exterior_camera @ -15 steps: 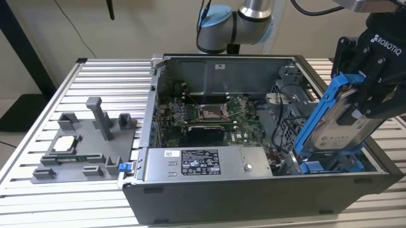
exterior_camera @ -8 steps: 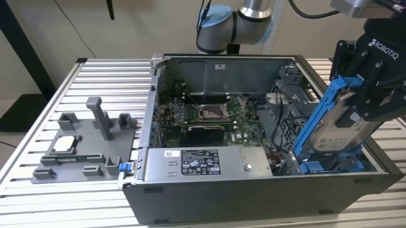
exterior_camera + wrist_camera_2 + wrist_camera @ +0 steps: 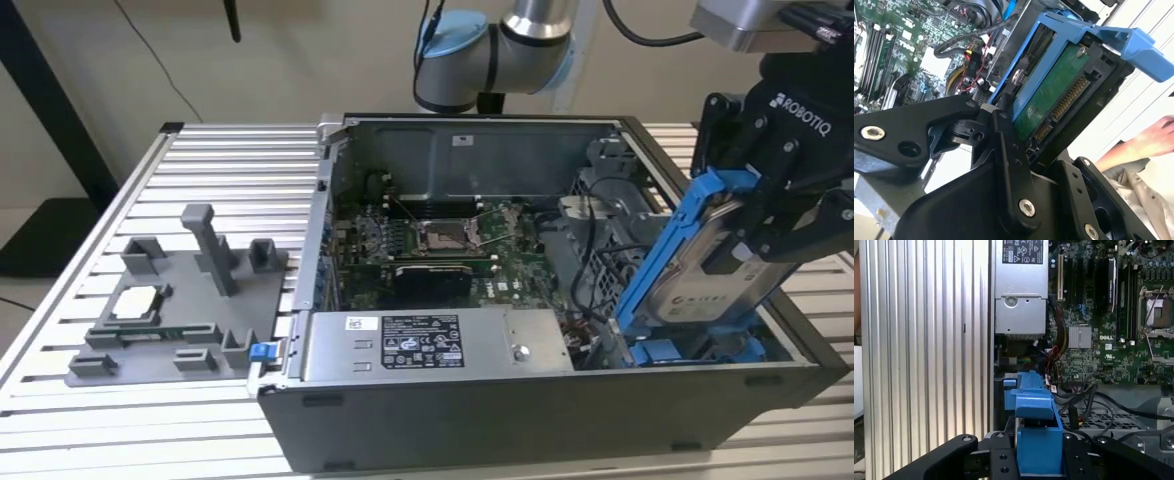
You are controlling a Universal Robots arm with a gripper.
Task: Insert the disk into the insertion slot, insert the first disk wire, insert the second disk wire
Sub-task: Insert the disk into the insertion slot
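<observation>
Slatted worktop (image 3: 200, 160), open case (image 3: 534, 420) | pincer (image 3: 754, 225) pinching disk (image 3: 701, 290), frame right, tilted over insertion slot (image 3: 694, 352) | likely rigid, weighty, shock-fragile; hold its frame edges

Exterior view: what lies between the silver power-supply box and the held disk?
A tangle of red and black wires lies between the power-supply box and the disk; the first wrist view shows it too.

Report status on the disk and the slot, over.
Jaws of the gripper shut on the disk. It hangs tilted above the insertion slot, not seated. Loose cables lie beside the slot.
</observation>
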